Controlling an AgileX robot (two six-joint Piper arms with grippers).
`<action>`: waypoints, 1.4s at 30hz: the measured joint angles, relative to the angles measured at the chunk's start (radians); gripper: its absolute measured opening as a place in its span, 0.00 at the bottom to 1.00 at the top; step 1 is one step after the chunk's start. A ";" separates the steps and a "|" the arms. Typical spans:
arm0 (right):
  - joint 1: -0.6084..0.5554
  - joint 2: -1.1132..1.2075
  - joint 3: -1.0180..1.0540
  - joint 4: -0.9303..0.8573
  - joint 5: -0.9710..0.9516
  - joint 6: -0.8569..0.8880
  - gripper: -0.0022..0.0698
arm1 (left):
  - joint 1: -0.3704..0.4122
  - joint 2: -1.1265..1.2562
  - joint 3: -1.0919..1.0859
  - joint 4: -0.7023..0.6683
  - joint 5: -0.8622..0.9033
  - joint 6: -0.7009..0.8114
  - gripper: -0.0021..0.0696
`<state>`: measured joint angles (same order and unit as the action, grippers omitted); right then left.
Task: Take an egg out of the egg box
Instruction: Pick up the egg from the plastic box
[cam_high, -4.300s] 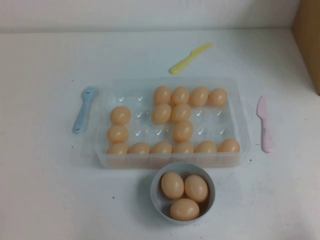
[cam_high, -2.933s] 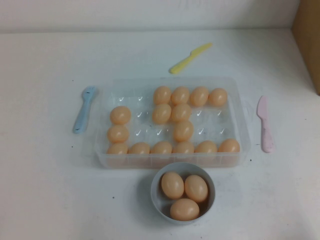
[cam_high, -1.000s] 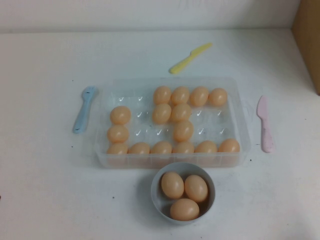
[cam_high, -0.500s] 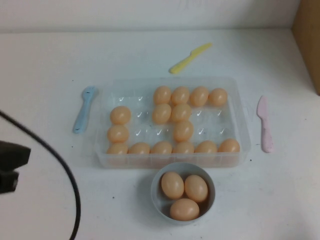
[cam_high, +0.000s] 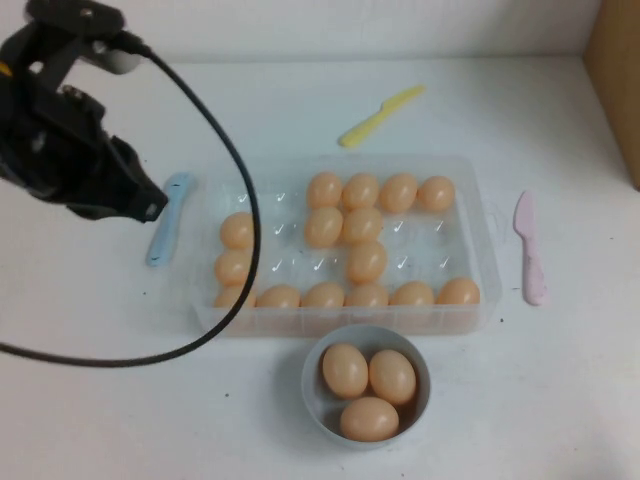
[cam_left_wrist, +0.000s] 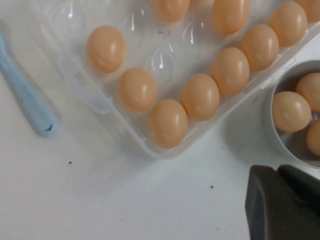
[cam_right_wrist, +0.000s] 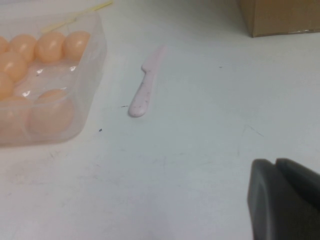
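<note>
High view. Matte white worktop (cam_high: 300, 110) bearing a clear plastic box (cam_high: 485, 250), rectangular with rounded corners and dimpled cups. Smooth, faintly glossy peach-orange eggs seated in the cups: four along the far row, a full near row, others between; nearest-left egg (cam_high: 232, 297) partly crossed by a black cable (cam_high: 240, 180). Round grey-white bowl (cam_high: 315, 395) just in front of the box, three eggs inside. Flat plastic utensils around the box: blue one (cam_high: 165, 235) just left, pink knife (cam_high: 530, 250) to the right, yellow knife (cam_high: 380, 115) beyond. Brown cardboard carton (cam_high: 615, 80) at the far right edge. Left arm, black and angular, raised over the worktop left of the box; left gripper (cam_high: 140, 205) near the blue utensil, holding nothing visible; jaws shut. Right arm out of this view.

Left wrist view. Box corner below, eggs in rows, corner egg (cam_left_wrist: 168, 122) closest to the rim; blue utensil tip (cam_left_wrist: 30, 102) beside the box; bowl rim (cam_left_wrist: 272, 105) adjacent. Dark finger (cam_left_wrist: 280, 207) of the left gripper in the frame corner; jaws shut.

Right wrist view. Box end wall (cam_right_wrist: 95, 65), pink knife (cam_right_wrist: 145, 85) on bare worktop, carton (cam_right_wrist: 280, 17) beyond. Dark finger (cam_right_wrist: 282, 200) of the right gripper (cam_right_wrist: 287, 197) above the worktop, well apart from the box; jaws shut.
</note>
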<state>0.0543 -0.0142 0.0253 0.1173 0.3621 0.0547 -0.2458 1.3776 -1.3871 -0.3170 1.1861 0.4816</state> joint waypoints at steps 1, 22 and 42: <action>0.000 0.000 0.000 0.000 0.000 0.000 0.01 | -0.014 0.034 -0.029 0.007 0.011 0.000 0.02; 0.000 0.000 0.000 0.000 0.000 0.000 0.01 | -0.139 0.605 -0.504 0.241 0.049 -0.101 0.07; 0.000 0.000 0.000 0.002 0.000 0.000 0.01 | -0.139 0.759 -0.513 0.266 -0.010 -0.126 0.71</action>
<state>0.0543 -0.0142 0.0253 0.1191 0.3626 0.0547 -0.3844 2.1363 -1.9004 -0.0506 1.1765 0.3553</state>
